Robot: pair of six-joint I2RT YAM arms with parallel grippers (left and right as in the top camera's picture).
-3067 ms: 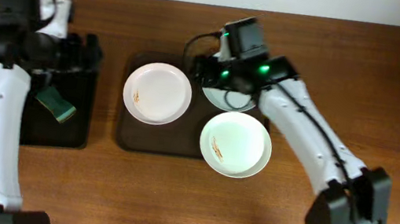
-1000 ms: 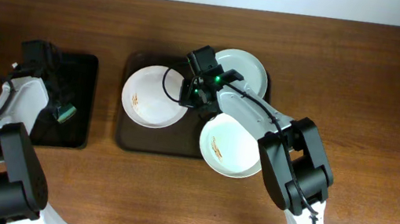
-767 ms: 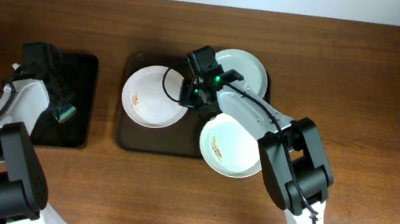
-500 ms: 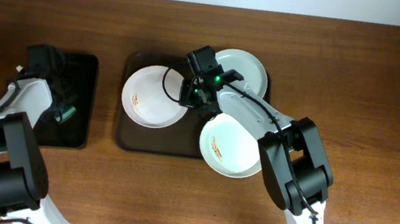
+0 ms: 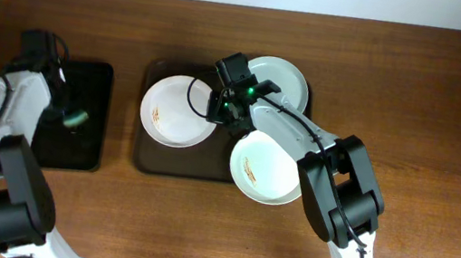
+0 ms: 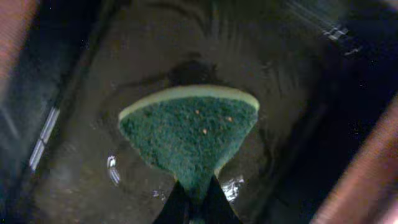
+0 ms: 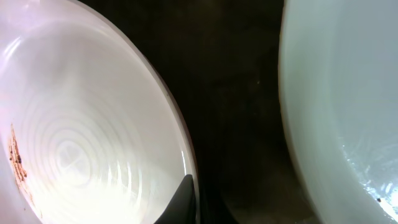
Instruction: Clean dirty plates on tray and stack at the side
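Three white plates lie on the dark brown tray. The left plate has a brownish smear. A second plate sits at the back right. A third, smeared plate lies at the front right and overhangs the tray's edge. My right gripper is shut on the left plate's right rim, with one dark finger on the inside. My left gripper is shut on a corner of a green sponge, held just above the wet black tray.
The smaller black tray stands at the left of the wooden table. The right arm's links reach across the tray above the front right plate. Bare wood lies right of the brown tray.
My left gripper has shut on the green sponge and carried it a little toward the back of the black tray. The right gripper has come down and shut on the left plate's rim; the plates have not moved.
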